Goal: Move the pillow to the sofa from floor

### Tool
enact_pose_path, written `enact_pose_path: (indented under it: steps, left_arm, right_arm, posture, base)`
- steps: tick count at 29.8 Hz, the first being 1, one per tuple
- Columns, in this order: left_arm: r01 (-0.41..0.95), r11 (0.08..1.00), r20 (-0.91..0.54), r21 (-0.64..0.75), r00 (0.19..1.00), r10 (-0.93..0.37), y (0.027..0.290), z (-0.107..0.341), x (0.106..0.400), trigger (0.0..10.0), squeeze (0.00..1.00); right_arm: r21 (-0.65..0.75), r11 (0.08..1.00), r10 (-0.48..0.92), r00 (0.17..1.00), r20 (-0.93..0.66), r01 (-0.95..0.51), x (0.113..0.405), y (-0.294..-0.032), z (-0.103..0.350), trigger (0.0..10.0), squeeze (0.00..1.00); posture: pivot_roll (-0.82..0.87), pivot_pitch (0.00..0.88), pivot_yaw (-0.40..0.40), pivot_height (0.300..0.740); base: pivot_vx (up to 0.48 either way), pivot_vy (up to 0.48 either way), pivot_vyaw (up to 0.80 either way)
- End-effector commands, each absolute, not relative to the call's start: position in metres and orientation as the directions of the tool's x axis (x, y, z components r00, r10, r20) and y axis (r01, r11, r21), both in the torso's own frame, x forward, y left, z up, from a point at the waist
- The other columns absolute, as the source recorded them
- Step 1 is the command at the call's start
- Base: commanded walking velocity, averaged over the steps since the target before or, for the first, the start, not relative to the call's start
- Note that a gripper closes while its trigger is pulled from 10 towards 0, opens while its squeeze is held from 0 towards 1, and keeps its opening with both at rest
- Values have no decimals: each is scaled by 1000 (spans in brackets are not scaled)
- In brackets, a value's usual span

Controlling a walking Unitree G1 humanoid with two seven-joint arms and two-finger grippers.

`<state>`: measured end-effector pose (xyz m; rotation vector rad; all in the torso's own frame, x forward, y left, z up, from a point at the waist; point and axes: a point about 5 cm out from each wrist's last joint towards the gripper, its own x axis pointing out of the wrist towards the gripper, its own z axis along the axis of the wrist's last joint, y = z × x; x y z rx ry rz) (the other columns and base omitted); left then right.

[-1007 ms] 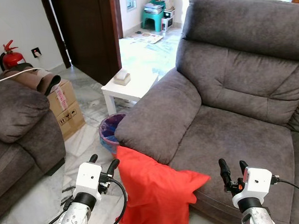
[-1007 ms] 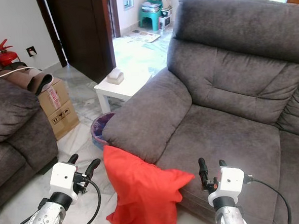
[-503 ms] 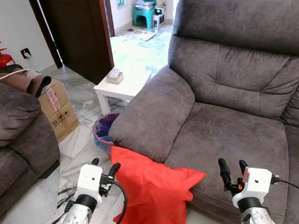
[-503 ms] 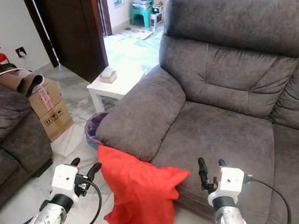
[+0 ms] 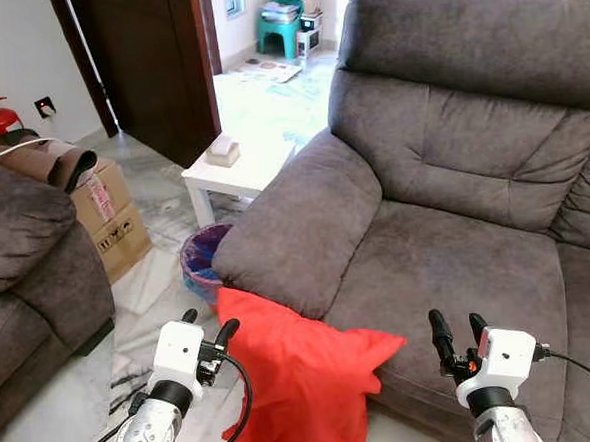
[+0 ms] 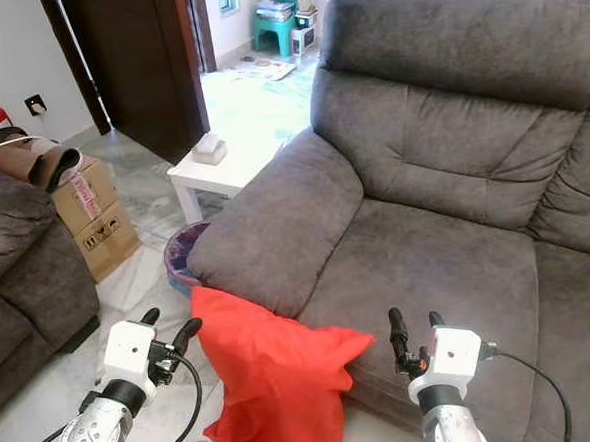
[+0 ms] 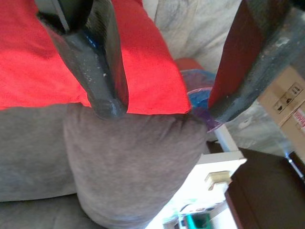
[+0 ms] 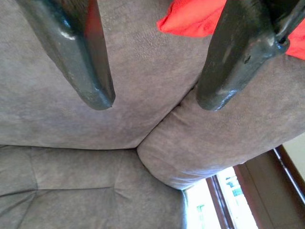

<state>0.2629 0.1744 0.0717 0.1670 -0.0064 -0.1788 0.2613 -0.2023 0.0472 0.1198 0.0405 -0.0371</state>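
In the left eye view the red pillow (image 5: 303, 383) stands on the floor (image 5: 168, 269), leaning against the front of the sofa (image 5: 447, 242) just under its armrest (image 5: 295, 221), one corner lapping onto the seat's front edge. The left gripper (image 5: 206, 325) hovers beside the pillow's upper corner with fingers spread and empty; the right gripper (image 5: 454, 328) hangs over the seat's front edge, also spread and empty. A one-sided pinch on that corner would likely let the soft pillow sag and slide back down, and a wide swing could knock the bin (image 5: 203, 259) just beside the armrest. The right eye view shows the same layout, pillow (image 6: 275, 378) between both grippers. In the left wrist view the black fingers (image 7: 102, 67) frame red fabric and armrest, touching neither. In the right wrist view the fingers (image 8: 86, 62) point at bare seat cushion, the pillow's corner (image 8: 190, 16) off to one side, so a grasp from here would miss. Against the earlier frames, the whole scene sits slightly shifted, a camera move; pillow and grippers keep their places.
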Motion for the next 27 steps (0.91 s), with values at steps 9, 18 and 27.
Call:
enact_pose_path:
  steps: [9,18,27]
  left_arm:
    - [209,965,-33,157,978,-207,171,67,261,10000,0]
    - [219,965,-35,142,976,-216,170,67,259,10000,0]
    - [214,969,-34,124,977,-212,170,68,259,10000,0]
  right_arm:
    - [131,991,-31,999,-35,35,259,-202,46,10000,0]
    - [132,991,-29,999,-43,35,257,-201,44,10000,0]
    - [134,991,-20,999,-42,25,259,-200,44,10000,0]
  posture:
    - [0,109,21,637]
    - [2,111,21,637]
    - [-1,110,22,637]
  base:
    - [0,0,0]
    - [0,0,0]
    - [0,0,0]
